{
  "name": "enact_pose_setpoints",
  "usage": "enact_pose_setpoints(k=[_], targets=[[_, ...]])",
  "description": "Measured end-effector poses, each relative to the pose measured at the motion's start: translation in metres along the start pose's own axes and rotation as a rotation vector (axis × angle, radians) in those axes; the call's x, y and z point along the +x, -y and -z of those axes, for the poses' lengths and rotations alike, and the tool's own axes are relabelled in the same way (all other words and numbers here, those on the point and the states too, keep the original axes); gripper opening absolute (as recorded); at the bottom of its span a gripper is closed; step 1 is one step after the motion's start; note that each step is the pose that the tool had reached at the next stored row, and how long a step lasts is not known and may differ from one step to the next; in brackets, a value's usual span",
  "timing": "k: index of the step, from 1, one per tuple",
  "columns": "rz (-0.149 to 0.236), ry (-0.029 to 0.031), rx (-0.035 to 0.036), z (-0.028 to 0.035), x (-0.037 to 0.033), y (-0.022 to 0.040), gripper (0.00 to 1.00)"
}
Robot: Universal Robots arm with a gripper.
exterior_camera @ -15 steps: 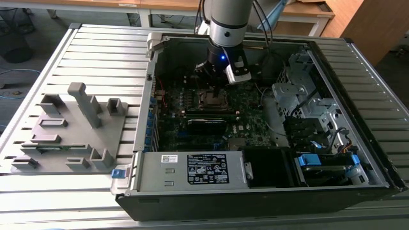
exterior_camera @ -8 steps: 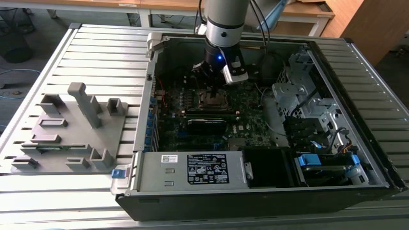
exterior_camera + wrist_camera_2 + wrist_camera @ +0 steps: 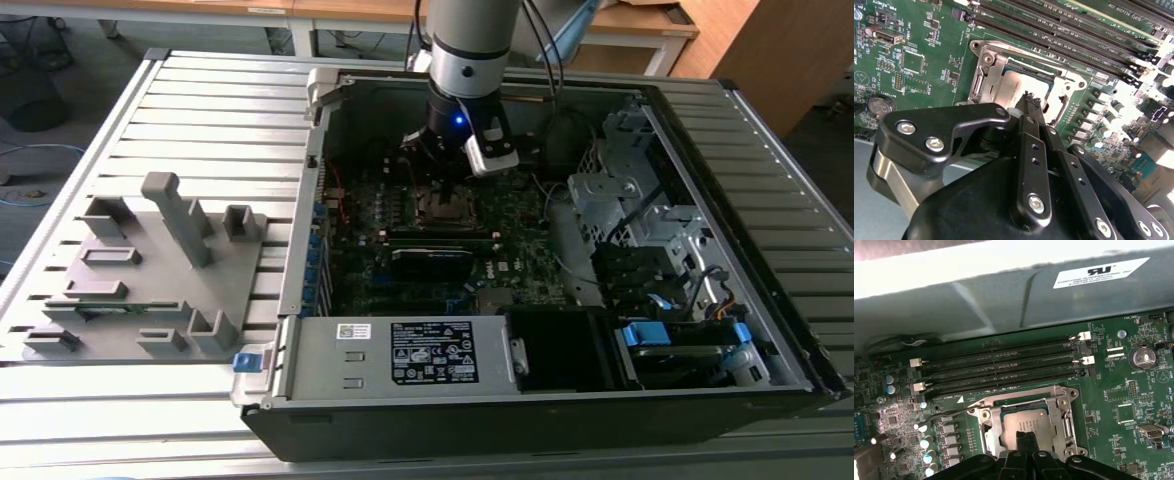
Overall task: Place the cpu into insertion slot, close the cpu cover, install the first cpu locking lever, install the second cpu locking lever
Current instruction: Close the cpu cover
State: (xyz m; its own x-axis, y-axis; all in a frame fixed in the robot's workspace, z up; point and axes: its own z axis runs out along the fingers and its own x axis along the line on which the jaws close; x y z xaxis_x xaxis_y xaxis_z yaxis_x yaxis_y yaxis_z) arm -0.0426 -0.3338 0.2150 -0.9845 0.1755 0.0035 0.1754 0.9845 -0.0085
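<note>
The cpu (image 3: 1026,421) (image 3: 1015,84) lies flat in the insertion slot (image 3: 985,424) (image 3: 979,85) on the green motherboard, its grey metal top facing up. The cpu cover (image 3: 1063,407) (image 3: 990,56) lies down around it, and the chip shows through the cover's window. My gripper (image 3: 1026,436) (image 3: 1029,98) (image 3: 445,178) hangs just above the chip, fingers shut together with nothing between them. A thin wire locking lever (image 3: 946,413) sticks out from one corner of the slot, away from the frame. In the exterior view the slot (image 3: 447,208) sits right under the arm.
Long black memory slots (image 3: 1004,367) run beside the socket. The case wall (image 3: 1004,300) rises just past them. The open case holds a power supply (image 3: 427,352) and drive cage (image 3: 627,200). A grey fixture tray (image 3: 147,270) lies at the exterior view's left.
</note>
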Motion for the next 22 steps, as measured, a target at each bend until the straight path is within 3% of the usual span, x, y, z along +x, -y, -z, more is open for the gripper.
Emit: enact_pose_setpoints(k=[5,22], targets=[[0.007,-0.0004,-0.0032,0.0003,-0.0001,-0.0001,0.11],[0.016,-0.0005,-0.0031,-0.0002,0.0016,0.0003,0.11]])
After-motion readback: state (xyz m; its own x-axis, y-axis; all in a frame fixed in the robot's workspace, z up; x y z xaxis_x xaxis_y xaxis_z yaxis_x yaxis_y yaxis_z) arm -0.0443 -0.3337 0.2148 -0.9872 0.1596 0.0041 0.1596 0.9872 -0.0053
